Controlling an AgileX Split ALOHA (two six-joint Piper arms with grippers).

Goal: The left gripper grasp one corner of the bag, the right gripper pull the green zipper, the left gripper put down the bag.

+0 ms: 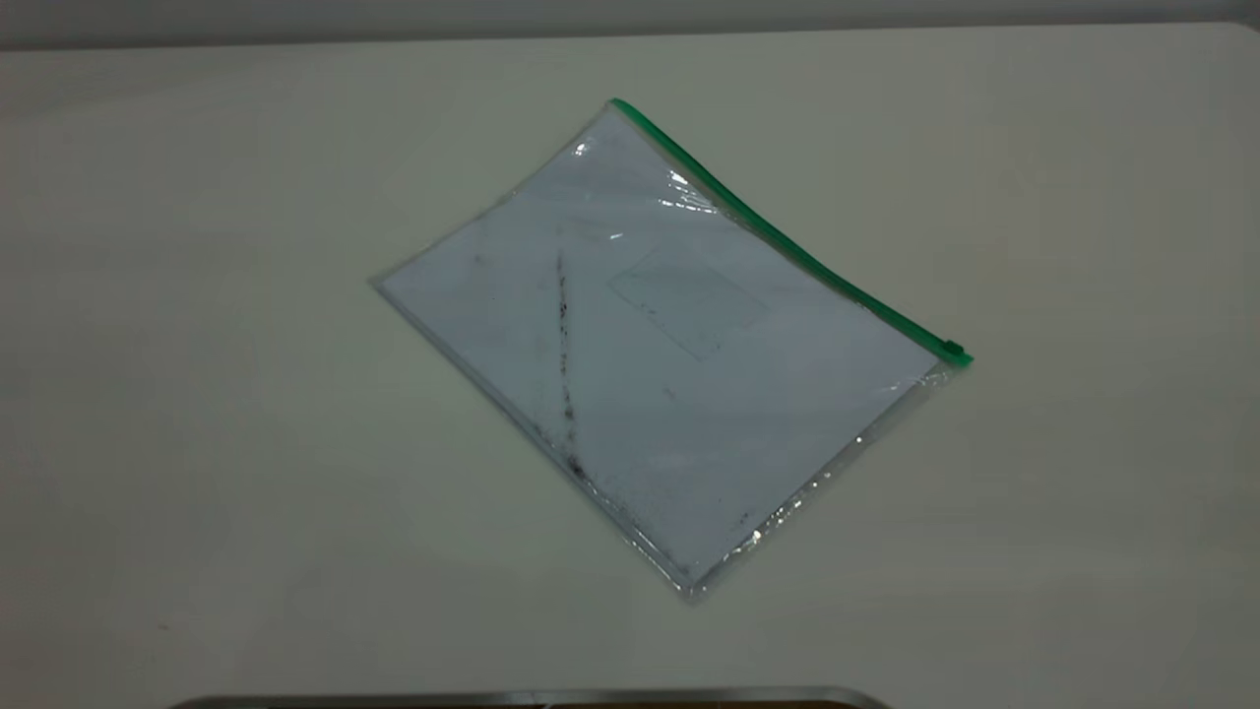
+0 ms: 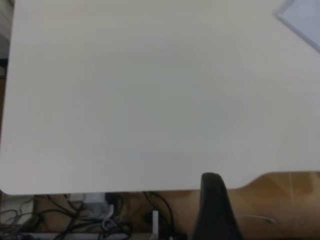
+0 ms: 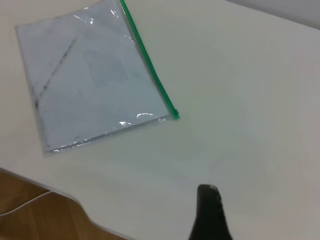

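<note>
Left tool [image 2: 212, 210]: one dark finger shows at the near tabletop [image 1: 197, 443] edge; jaw state cannot be told. Right tool [image 3: 210, 215]: likewise one finger, above bare tabletop, well apart from the bag [image 1: 650, 345]; state cannot be told. Bag lies flat mid-tabletop, turned diagonally, ungrasped. Green zipper [image 1: 787, 246] runs along its far-right long edge, slider tab [image 1: 952, 348] at the right corner.

The bag [image 1: 679, 345] was clear, shiny plastic with white paper inside. The table [image 1: 197, 295] looked smooth and dull.
</note>
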